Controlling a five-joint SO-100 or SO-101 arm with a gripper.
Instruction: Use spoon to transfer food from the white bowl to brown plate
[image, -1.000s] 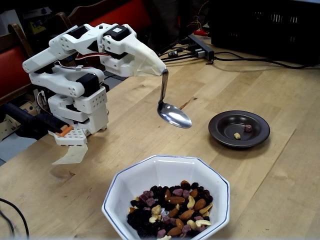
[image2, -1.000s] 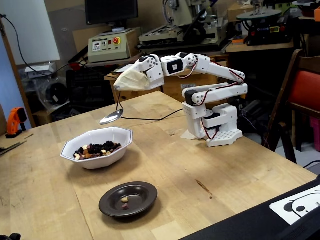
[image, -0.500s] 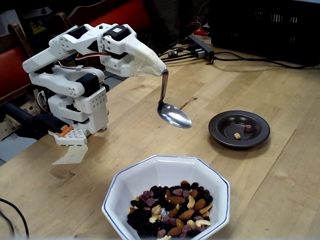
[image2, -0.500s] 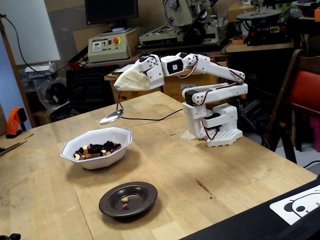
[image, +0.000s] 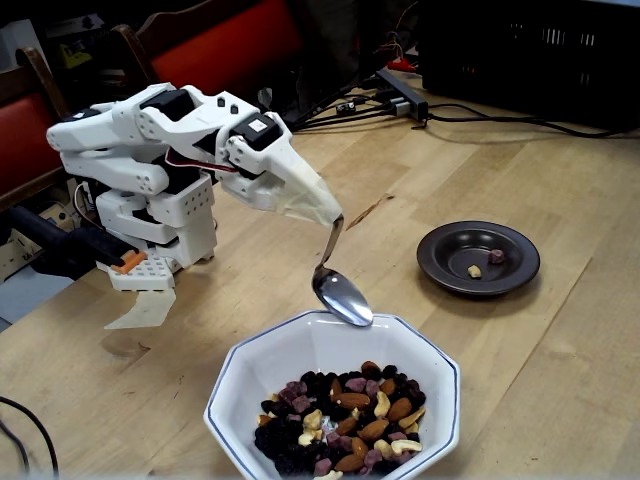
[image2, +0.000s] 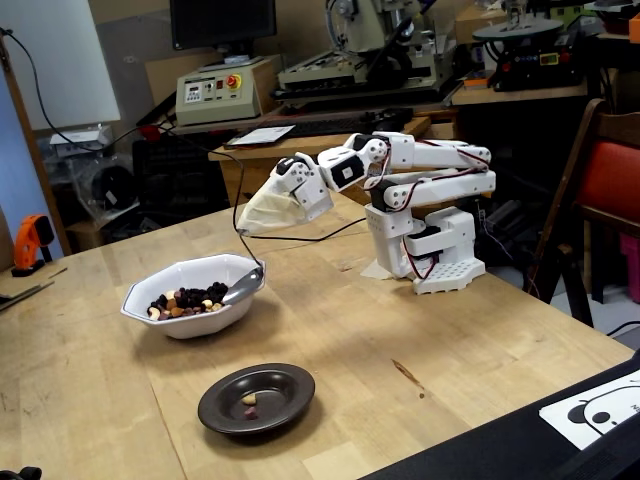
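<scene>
Scoop approach, not yet loaded. Gripper (image: 335, 215) clamped on the handle tip of the spoon (image: 340, 293); jaws under a pale cover, so opening not readable beyond the hold. Spoon hanging down, empty, just over the near-arm rim of the white bowl (image: 237, 372), clear of the food (image: 345, 420), which sits toward the far side. Brown plate (image: 445, 268) well apart, two small pieces in it. Next, probably: reach further across, dip and level the spoon under the mix, lift without tilting.
</scene>
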